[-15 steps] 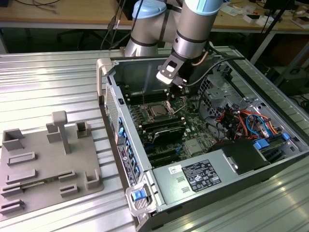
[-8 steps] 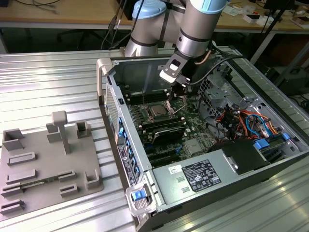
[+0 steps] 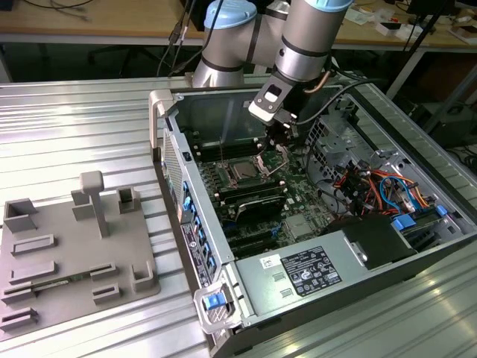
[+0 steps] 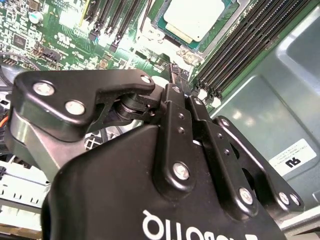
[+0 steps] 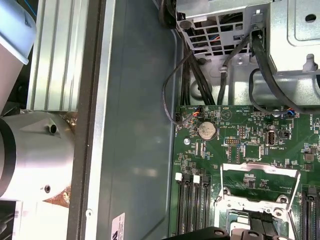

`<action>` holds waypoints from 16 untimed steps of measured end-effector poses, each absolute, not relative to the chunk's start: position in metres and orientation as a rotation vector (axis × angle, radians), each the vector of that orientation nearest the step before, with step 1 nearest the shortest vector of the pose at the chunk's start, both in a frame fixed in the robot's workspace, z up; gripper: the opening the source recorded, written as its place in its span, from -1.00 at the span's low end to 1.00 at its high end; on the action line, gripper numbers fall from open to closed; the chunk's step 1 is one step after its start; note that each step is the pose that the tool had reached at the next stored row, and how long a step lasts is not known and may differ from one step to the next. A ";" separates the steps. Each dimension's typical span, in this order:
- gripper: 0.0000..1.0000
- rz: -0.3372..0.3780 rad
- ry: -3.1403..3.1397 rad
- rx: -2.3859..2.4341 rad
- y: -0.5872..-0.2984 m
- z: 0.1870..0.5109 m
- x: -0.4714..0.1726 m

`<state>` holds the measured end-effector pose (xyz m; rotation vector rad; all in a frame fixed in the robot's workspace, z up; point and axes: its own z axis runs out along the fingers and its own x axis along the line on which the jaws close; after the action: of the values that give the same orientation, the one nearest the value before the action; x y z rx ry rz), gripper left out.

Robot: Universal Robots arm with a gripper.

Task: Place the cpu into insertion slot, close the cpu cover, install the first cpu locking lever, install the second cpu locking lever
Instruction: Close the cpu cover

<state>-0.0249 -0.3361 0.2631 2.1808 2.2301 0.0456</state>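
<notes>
The cpu (image 4: 195, 17) lies flat in the slot (image 3: 244, 171), just ahead of the gripper (image 4: 172, 77), whose fingers look drawn together with nothing between them. The cover (image 5: 260, 169) stands open close beside the gripper, so closing it seems the step in hand. It is best pressed on the frame's free edge, away from the hinge, clear of the chip's top and the memory slots (image 4: 250, 45).

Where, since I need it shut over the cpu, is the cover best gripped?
Probably by the free bar of the cover, opposite the hinge, coming from above: it stands raised open beside the cpu, and its cut-out centre leaves only thin frame bars to pinch.
</notes>
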 end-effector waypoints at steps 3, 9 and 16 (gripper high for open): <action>-0.79 0.045 2.230 2.181 -0.336 0.263 -0.025; -0.79 0.046 2.230 2.181 -0.336 0.263 -0.025; -0.79 0.044 2.230 2.180 -0.336 0.263 -0.012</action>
<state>-0.0124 -0.3361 0.2633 2.1804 2.2298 0.0444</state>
